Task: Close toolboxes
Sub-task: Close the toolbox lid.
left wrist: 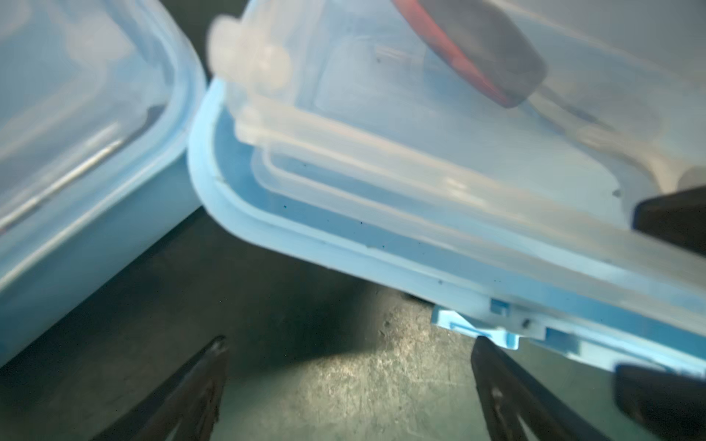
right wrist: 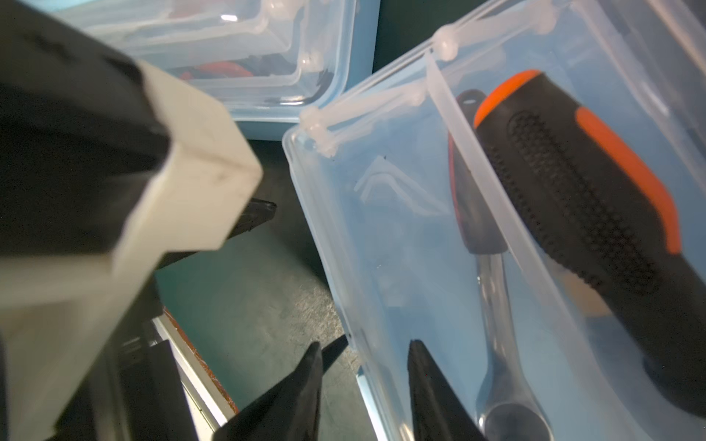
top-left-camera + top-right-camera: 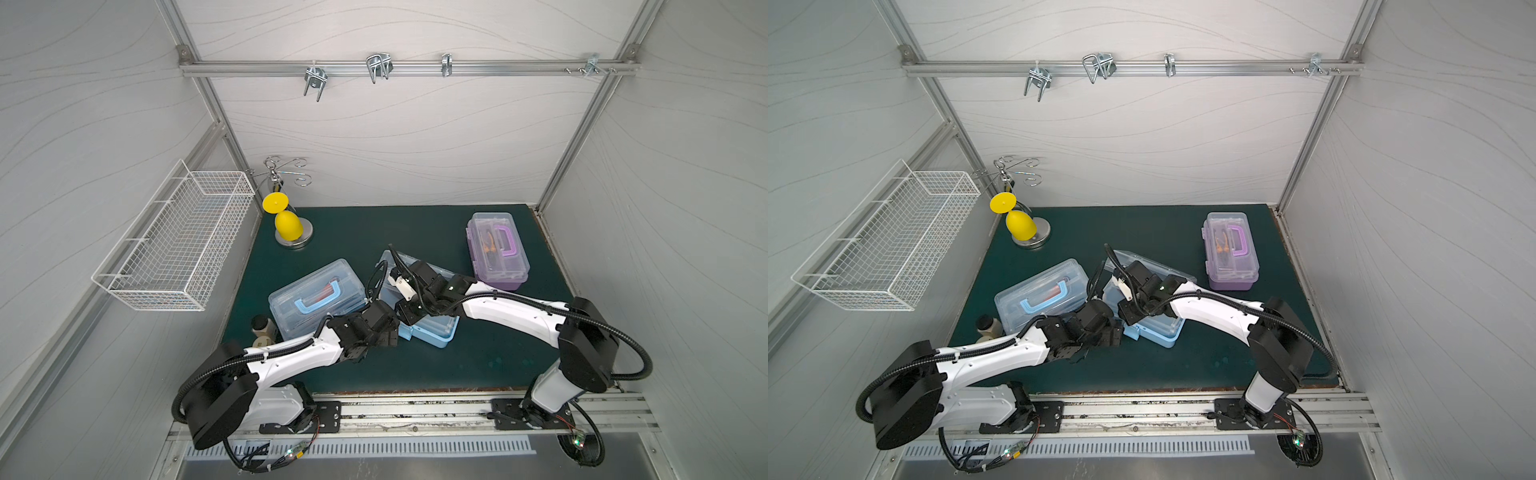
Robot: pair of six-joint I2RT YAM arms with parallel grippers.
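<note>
Three toolboxes lie on the green mat (image 3: pixel 478 361). The left light-blue toolbox (image 3: pixel 318 297) and the purple toolbox (image 3: pixel 498 251) have their clear lids down. The middle light-blue toolbox (image 3: pixel 434 332) sits under both arms, its clear lid (image 1: pixel 420 160) raised a little off the base (image 1: pixel 305 236). My left gripper (image 1: pixel 349 341) is open at that box's front, one finger touching the blue latch (image 1: pixel 477 328). My right gripper (image 2: pixel 365 345) is open, with its fingers on either side of the lid's edge (image 2: pixel 344 267). An orange-and-black tool (image 2: pixel 573 183) lies inside.
A white wire basket (image 3: pixel 174 249) hangs on the left wall. A yellow cup (image 3: pixel 286 224) hangs on a metal stand at the back left. A small bottle (image 3: pixel 262 326) stands beside the left toolbox. Metal hooks (image 3: pixel 376 66) hang from the rear rail.
</note>
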